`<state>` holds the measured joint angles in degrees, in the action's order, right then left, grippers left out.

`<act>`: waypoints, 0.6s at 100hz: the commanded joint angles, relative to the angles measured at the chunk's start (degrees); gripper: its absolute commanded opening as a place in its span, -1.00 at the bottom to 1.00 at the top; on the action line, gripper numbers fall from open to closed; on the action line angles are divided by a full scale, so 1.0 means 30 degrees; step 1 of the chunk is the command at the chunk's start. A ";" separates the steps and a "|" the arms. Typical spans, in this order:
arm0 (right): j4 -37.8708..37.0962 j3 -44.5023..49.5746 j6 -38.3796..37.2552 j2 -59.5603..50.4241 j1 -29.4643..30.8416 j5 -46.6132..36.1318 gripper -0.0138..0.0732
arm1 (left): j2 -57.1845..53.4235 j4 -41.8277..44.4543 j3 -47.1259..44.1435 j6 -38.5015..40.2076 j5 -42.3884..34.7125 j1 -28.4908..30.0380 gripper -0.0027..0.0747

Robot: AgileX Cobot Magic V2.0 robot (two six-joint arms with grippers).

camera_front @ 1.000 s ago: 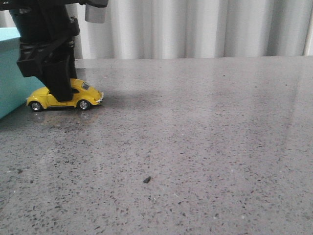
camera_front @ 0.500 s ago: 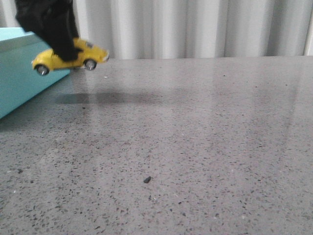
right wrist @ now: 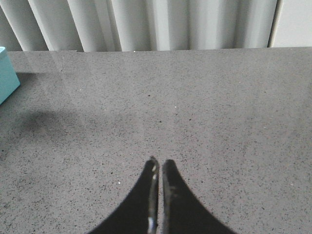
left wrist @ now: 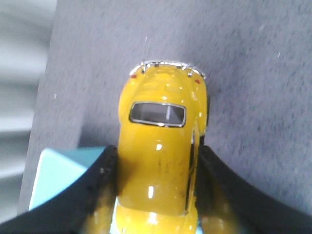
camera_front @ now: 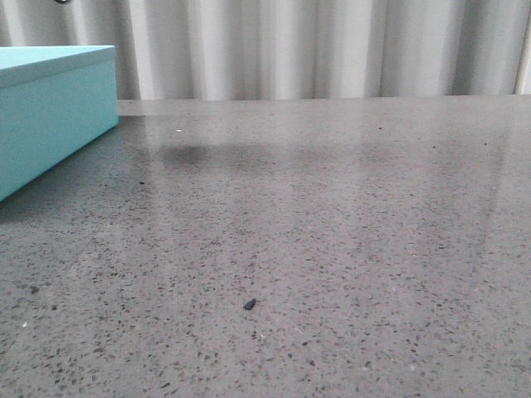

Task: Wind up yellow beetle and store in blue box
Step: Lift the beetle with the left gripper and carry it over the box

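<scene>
Left gripper (left wrist: 155, 195) clamps the yellow beetle (left wrist: 158, 146) across its doors; glossy, rigid, light, likely slippery; right gripper (right wrist: 158, 168) pinched closed, empty.

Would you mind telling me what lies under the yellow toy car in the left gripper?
Below the car, clamped in the left gripper, lie the grey table and a corner of the blue box. The car's body hides whatever is directly beneath it.

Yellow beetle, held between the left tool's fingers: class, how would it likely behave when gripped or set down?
The yellow beetle looks rigid, so it probably won't deform. Its glossy, rounded body may slip in the left tool. Being a wheeled car, it would likely roll if released on the table.
</scene>
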<state>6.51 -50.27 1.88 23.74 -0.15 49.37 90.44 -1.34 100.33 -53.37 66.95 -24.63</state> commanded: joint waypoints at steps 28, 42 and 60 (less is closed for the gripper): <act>0.0133 -0.0437 0.0123 0.0158 0.0050 -0.1416 -0.82 | -0.1943 0.0447 0.0643 0.3445 0.1347 0.3918 -0.99; 0.0133 -0.0437 0.0123 0.0158 0.0050 -0.1416 -0.82 | -0.1943 0.0447 0.0573 0.4510 0.1884 0.5862 -0.99; 0.0133 -0.0437 0.0123 0.0158 0.0050 -0.1416 -0.82 | -0.1943 0.0447 0.0364 0.5624 0.1757 0.7763 -0.99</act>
<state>6.51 -50.27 1.87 23.74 -0.15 49.47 87.00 0.42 100.21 -38.21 72.42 -3.58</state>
